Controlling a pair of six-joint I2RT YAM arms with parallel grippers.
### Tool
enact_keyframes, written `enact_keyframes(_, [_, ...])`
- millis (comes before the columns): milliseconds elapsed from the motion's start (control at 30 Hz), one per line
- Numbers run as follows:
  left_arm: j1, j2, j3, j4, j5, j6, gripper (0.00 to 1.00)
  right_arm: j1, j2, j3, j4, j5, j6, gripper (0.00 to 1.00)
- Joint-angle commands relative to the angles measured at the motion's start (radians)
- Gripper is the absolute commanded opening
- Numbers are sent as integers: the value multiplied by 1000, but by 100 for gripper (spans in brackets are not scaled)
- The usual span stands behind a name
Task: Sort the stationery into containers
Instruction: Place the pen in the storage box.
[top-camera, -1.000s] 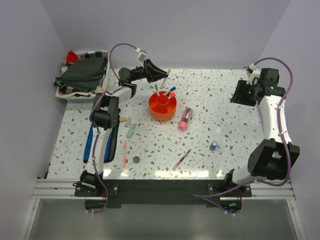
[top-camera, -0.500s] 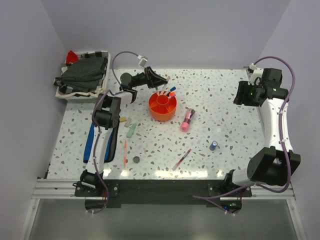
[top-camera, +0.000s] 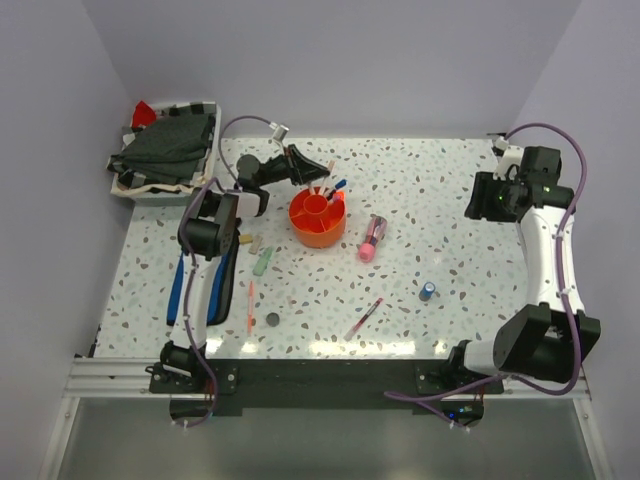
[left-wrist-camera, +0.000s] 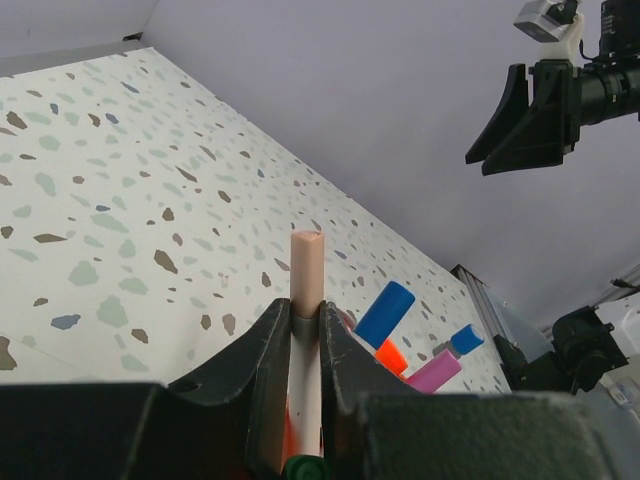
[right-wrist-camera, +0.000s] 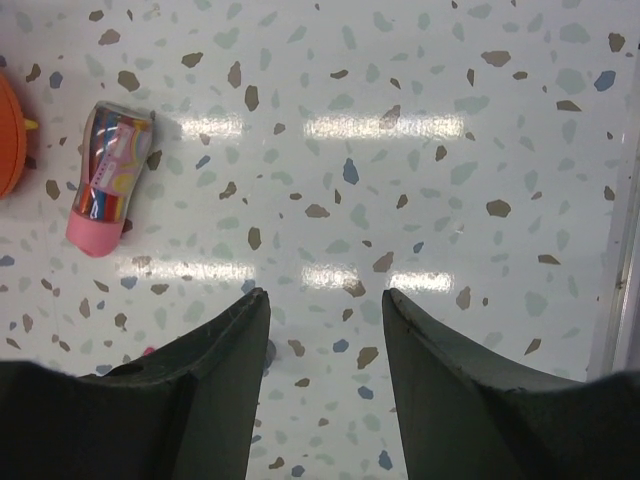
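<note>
My left gripper (top-camera: 318, 171) (left-wrist-camera: 305, 318) is shut on a pale pink pen (left-wrist-camera: 307, 268), held upright over the back rim of the round orange organiser (top-camera: 318, 228). Blue, orange and purple pens (left-wrist-camera: 385, 313) stand in that organiser. The flat blue pouch (top-camera: 178, 285) lies at the left edge beside the left arm. My right gripper (top-camera: 482, 197) (right-wrist-camera: 325, 300) hovers open and empty over bare table at the back right. A fat pink tube (top-camera: 370, 238) (right-wrist-camera: 108, 180) lies right of the organiser.
Loose on the table are a small blue cylinder (top-camera: 428, 291), a red pen (top-camera: 363, 318), a dark disc (top-camera: 272, 320), an orange pen (top-camera: 250, 305) and a green eraser (top-camera: 262, 262). A white tray of dark cloth (top-camera: 165, 148) sits at the back left.
My left gripper has swung down and towards the organiser with the pen, and the organiser has shifted slightly left. The right gripper has barely moved.
</note>
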Motion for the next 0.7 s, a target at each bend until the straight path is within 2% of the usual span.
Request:
enact_keyframes(0, [9,-94,-8,568,35,27,19,0,-59,-19,6,-21,15,53])
enact_keyframes(167, [11,-163,-54,570,56,48,32,0,-91,-53,13,-36,29,53])
enact_keyframes(300, [11,-218,-143,570,79,73,37,0,-113,-89,26,-48,43,54])
enact_keyframes(400, [14,-256,-203,570,84,100,45,0,-128,-105,30,-59,47,54])
enact_keyframes(433, [15,-266,-212,568,84,109,51,-1,-134,-108,29,-62,49,54])
enact_keyframes(600, [28,-327,-194,561,82,108,64,0,-145,-103,19,-93,50,54])
enact_keyframes(633, [31,-333,-182,547,84,111,100,0,-146,-99,24,-102,50,54])
enact_keyframes(667, [32,-354,-154,529,90,115,100,0,-149,-96,27,-111,50,54])
